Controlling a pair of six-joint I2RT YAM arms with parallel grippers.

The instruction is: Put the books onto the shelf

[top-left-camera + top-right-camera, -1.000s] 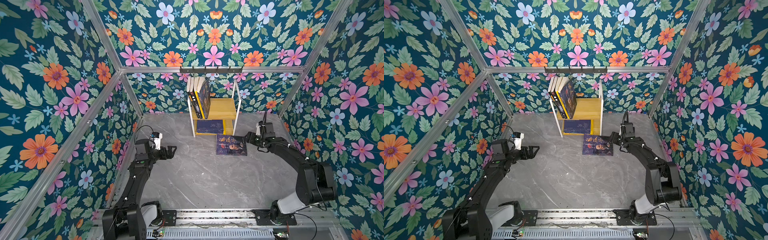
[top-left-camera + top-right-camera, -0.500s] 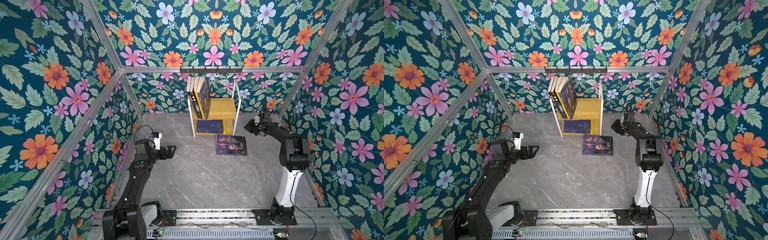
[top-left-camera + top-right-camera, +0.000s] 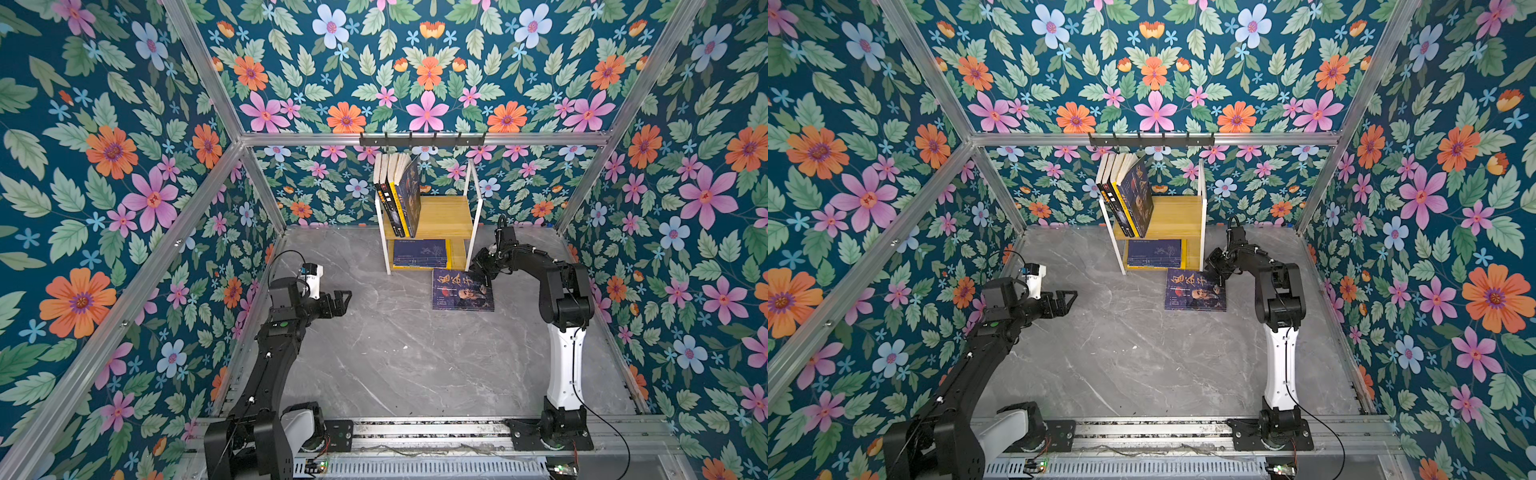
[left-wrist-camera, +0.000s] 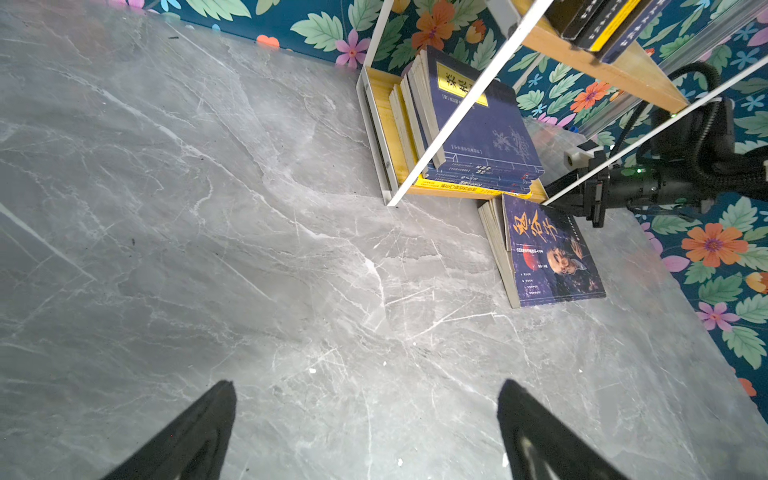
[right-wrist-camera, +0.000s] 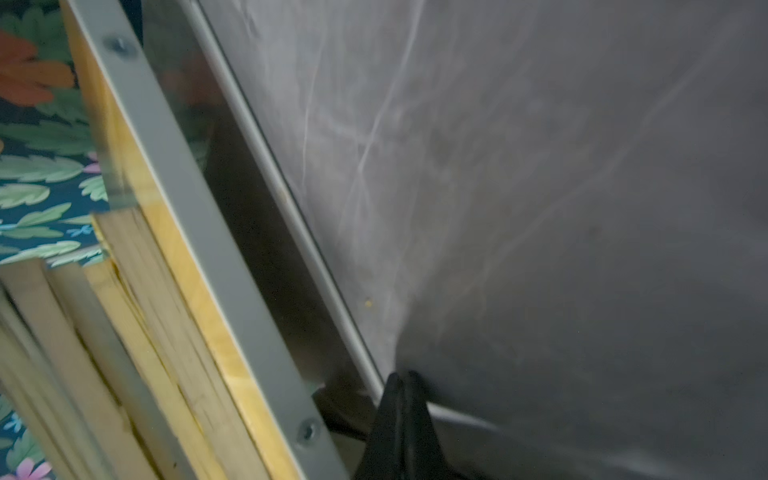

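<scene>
1. Most of the books are already on the shelf [image 3: 444, 235]. The upright books [image 3: 401, 195] lean together at the left of the upper board [image 3: 449, 214], and a flat stack [image 3: 419, 252] of navy ones lies on the lower board [image 3: 456, 253].
2. One portrait book [image 3: 462, 291] is left. It lies cover up on the bench [image 3: 395, 353], just in front of the shelf's right front leg [image 3: 473, 245]. Its page edge looks thick in the left wrist view, so we cannot tell whether it is one volume or two.
3. Our right hand [image 5: 402, 380] is pinched fully closed on nothing. It sits low beside that leg, near the book's far corner, and we cannot tell whether it touches.
4. Our left hand [image 3: 341, 300] is spread wide and empty above bare bench, well apart from the book.
5. We judge the step to be fetching this last book.
6. A flat cover gives the fingers nothing to grip. We think the next move is to raise or slide an edge, open the hand around it, and carry the book to the free right part of the upper board, keeping clear of the leg.
</scene>
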